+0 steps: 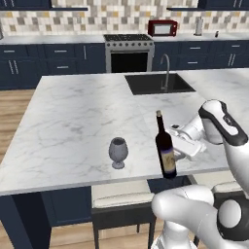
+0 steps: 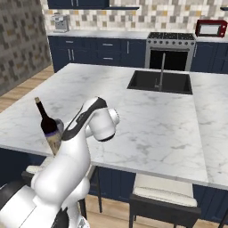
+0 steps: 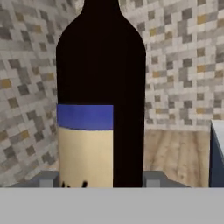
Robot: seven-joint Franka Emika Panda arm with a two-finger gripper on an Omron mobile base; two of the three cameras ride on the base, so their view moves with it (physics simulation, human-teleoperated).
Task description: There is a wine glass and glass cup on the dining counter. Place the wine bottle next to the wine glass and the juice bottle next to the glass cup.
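Note:
The wine bottle (image 1: 165, 148), dark with a tan label and a blue band, stands upright over the front edge of the dining counter (image 1: 73, 112). My gripper (image 1: 178, 154) is shut on its body from the right. In the hand view the wine bottle (image 3: 100, 87) sits close between the two fingertips (image 3: 48, 178). The grey wine glass (image 1: 117, 151) stands on the counter about a hand's width to the left of the bottle. From the right base view the wine bottle (image 2: 48, 124) shows behind my arm. The glass cup and the juice bottle are out of view.
A black sink (image 1: 158, 83) with a curved tap (image 1: 167, 70) lies at the counter's far side. Stools (image 1: 121, 199) stand under the front edge. A stove (image 1: 129, 48) and a red microwave (image 1: 162, 28) line the back wall.

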